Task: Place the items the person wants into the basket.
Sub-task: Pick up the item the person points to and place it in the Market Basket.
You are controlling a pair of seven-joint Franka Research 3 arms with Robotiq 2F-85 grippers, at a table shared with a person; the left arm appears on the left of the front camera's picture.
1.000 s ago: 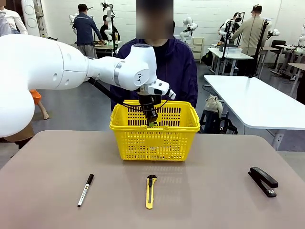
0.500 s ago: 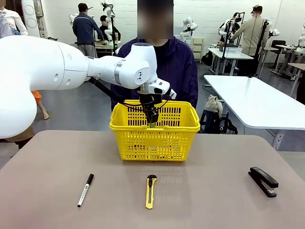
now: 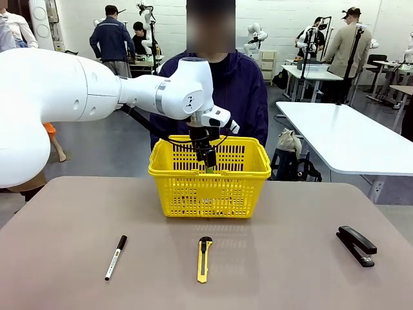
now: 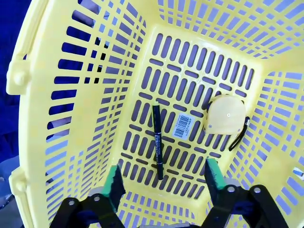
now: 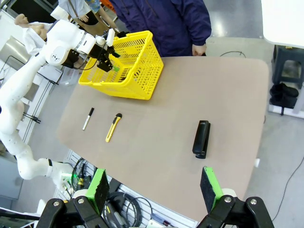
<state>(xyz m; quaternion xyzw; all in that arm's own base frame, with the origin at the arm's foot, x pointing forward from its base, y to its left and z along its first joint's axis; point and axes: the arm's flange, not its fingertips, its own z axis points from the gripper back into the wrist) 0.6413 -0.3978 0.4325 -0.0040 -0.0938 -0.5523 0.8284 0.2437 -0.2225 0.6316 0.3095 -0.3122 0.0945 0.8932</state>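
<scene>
I see the white-barrelled marker (image 3: 116, 257) lying on the left of the table (image 3: 290, 278), well apart from the rest. Farther right, the yellow-and-black utility knife (image 3: 204, 259) lies just in front of the yellow basket (image 3: 187, 194). My left gripper (image 3: 207, 161) hangs inside the basket's rim, with the person (image 3: 242, 97) standing behind it. In the left wrist view its jaws stand apart with nothing between the green pads (image 4: 114, 183). The slim black pen (image 4: 157, 141) lies flat on the basket floor below, with the round yellow tape measure (image 4: 224, 115) near it. The black stapler (image 3: 356, 245) rests on the table's right. My right gripper (image 5: 154, 189) hovers wide open and empty, high above the table edge.
</scene>
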